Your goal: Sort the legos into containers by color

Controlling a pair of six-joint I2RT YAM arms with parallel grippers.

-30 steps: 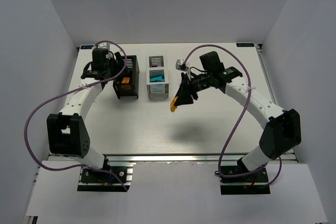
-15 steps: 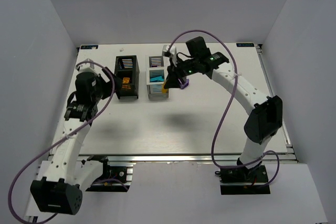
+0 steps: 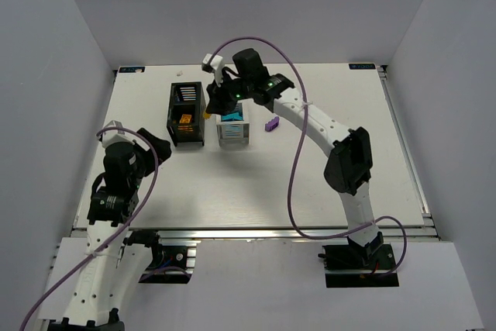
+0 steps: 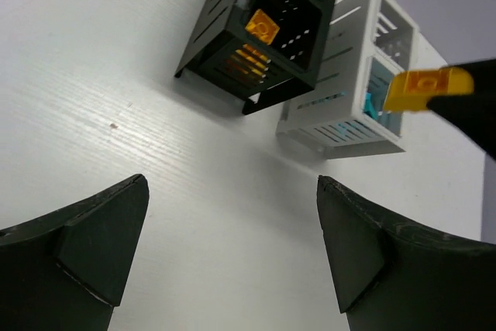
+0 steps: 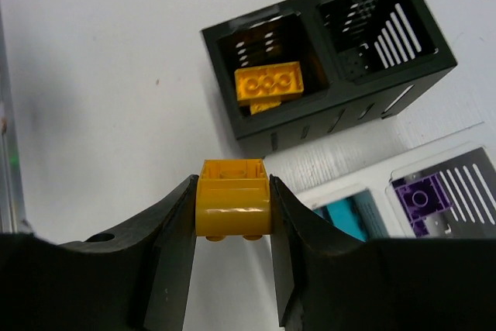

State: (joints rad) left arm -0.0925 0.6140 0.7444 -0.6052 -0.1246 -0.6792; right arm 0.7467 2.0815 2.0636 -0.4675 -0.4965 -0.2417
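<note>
My right gripper (image 5: pixel 232 211) is shut on a yellow-orange lego (image 5: pixel 232 205) and hovers over the gap between the black container (image 3: pixel 187 142) and the white container (image 3: pixel 232 139); in the top view the gripper (image 3: pixel 209 111) sits there. Another orange lego (image 5: pixel 269 83) lies in the black container's (image 5: pixel 341 114) near compartment. The white container (image 5: pixel 325 162) holds a teal lego (image 5: pixel 353 216) and a purple lego (image 5: pixel 422 199) in separate compartments. One purple lego (image 3: pixel 271 123) lies on the table right of the white container. My left gripper (image 4: pixel 232 246) is open over bare table at the near left.
The left arm (image 3: pixel 122 172) is folded back at the table's near-left, well short of the black container (image 4: pixel 217 44). The right arm (image 3: pixel 310 118) stretches across the table's middle toward the back. A purple cable (image 3: pixel 294 184) hangs from it.
The right arm has swung left from mid-table to the containers, carrying the yellow-orange lego. The left arm has pulled back from the black container toward the near edge with its jaws wide.
</note>
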